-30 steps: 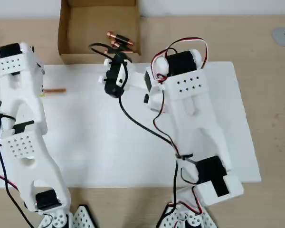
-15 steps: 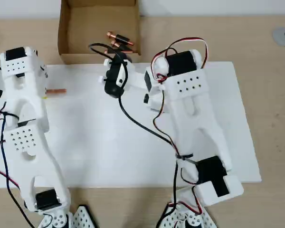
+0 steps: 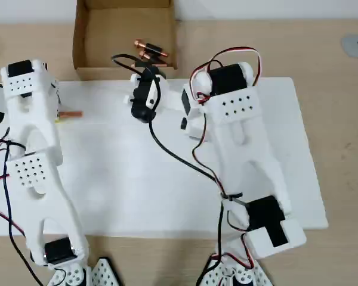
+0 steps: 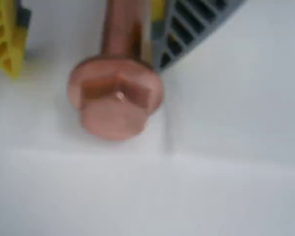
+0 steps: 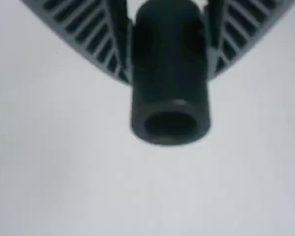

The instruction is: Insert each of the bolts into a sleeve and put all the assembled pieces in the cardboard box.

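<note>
My left fingers [image 4: 196, 24] sit open astride the bolt [image 4: 115, 96], which lies at the left edge of the white board [image 3: 167, 179]. My right fingers [image 5: 88, 44] clamp the black sleeve [image 5: 169, 88] by its far edge, near the cardboard box [image 3: 80, 42].

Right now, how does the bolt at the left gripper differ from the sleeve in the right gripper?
The bolt is copper-coloured with a solid flanged head; the sleeve is black with an open, hollow end. The right gripper has fingers against both sides of the sleeve, while the left gripper shows a gap between the bolt and one finger. Both are over the white mat, outside the cardboard box.
</note>
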{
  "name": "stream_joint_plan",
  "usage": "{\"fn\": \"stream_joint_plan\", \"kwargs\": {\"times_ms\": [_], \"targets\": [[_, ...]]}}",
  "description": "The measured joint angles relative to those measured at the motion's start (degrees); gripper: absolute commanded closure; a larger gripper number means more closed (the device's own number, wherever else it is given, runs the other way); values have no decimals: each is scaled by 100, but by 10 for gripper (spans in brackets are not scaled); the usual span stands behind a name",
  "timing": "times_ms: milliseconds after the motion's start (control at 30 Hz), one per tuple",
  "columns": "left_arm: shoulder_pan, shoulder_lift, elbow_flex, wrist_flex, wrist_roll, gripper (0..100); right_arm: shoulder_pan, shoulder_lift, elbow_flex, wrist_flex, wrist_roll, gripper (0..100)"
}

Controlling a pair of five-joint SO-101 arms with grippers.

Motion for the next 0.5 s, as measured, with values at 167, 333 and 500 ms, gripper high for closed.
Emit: {"fn": "stream_joint_plan", "kwargs": {"times_ms": [167, 333, 500], "targets": [[-9, 0, -18, 132, 97, 840, 0, 0, 0, 0, 0, 987], [-44, 9, -211, 396, 97, 936, 0, 0, 0, 0, 0, 987], [-88, 26, -536, 800, 97, 943, 0, 0, 0, 0, 0, 987]]}}
